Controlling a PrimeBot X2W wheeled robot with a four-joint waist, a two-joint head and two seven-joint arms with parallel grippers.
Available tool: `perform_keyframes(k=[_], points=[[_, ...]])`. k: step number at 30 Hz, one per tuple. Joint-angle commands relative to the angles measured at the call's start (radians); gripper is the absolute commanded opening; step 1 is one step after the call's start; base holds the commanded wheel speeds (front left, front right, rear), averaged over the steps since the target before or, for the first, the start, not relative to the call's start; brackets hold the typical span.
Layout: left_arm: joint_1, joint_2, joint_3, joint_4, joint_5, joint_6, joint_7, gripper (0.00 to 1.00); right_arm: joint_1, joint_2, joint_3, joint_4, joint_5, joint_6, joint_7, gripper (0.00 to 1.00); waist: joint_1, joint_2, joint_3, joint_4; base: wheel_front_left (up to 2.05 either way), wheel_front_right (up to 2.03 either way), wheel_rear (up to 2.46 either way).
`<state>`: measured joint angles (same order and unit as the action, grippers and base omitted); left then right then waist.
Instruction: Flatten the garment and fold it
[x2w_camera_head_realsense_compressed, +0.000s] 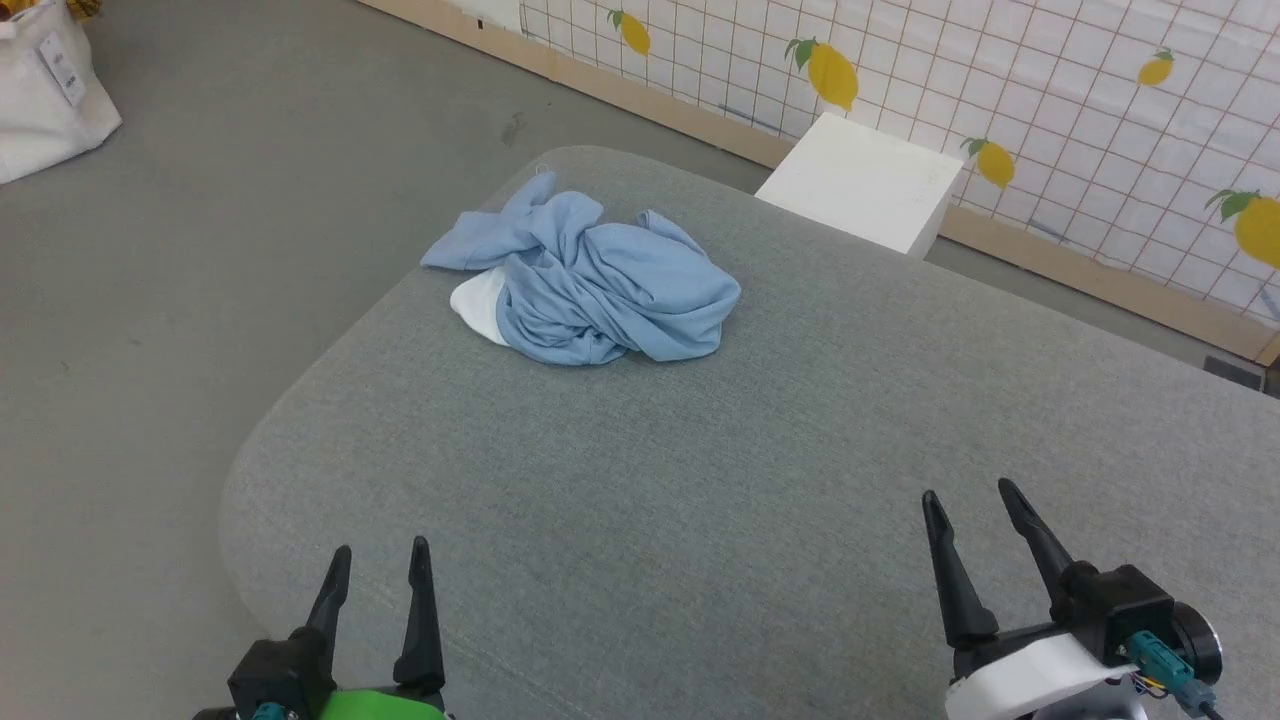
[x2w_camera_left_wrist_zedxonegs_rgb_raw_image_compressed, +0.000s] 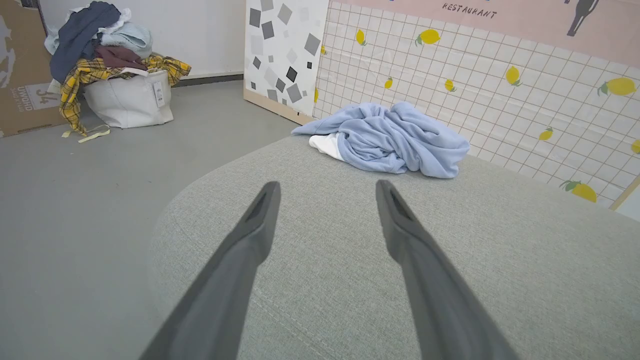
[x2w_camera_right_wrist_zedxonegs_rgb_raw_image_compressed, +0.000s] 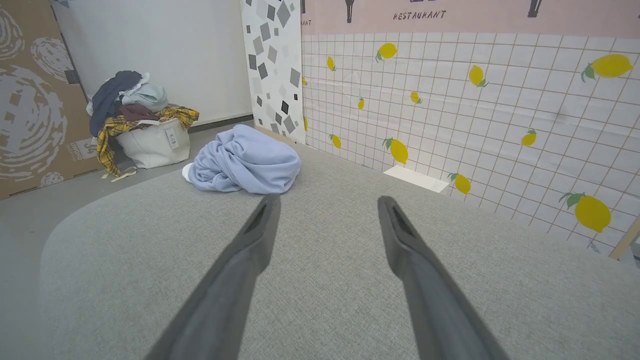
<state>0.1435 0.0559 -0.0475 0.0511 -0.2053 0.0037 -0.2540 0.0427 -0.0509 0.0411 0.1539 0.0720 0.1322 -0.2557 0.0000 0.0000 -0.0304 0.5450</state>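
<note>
Grey padded table (x2w_camera_head_realsense_compressed: 700, 500) holds the crumpled garment (x2w_camera_head_realsense_compressed: 600, 290) near its far edge.

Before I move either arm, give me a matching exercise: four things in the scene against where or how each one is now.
Things:
1 garment
2 left gripper
3 white box
4 white bag

Places or states:
A on the floor, heaped with clothes
B open and empty, over the near edge of the grey table
C crumpled in a heap on the table's far left part
D beside the lemon wall, beyond the table

Pairs: 1-C, 2-B, 3-D, 4-A
</note>
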Motion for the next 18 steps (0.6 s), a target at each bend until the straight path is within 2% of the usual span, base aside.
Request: perform_keyframes(k=[1,12,18], points=[[0.011,-0.006,-0.003,0.0,-0.002,0.001,-0.008,1.0,0.012,0.001,0.001,0.003,0.008,-0.002,-0.006,1.0,0.0,0.0,-0.001,0.0,0.0,0.0,0.0],[-0.01,-0.006,-0.012,0.001,-0.013,-0.01,-0.008,1.0,0.01,0.001,-0.004,-0.001,0.008,-0.002,-0.006,1.0,0.0,0.0,0.009,-0.005,0.0,0.0,0.0],[-0.139,0.026,-0.042,-0.015,-0.026,-0.064,0.037,1.0,-0.005,0.001,-0.017,-0.02,-0.016,-0.002,-0.006,1.0,0.0,0.0,0.051,-0.022,0.0,0.0,0.0]])
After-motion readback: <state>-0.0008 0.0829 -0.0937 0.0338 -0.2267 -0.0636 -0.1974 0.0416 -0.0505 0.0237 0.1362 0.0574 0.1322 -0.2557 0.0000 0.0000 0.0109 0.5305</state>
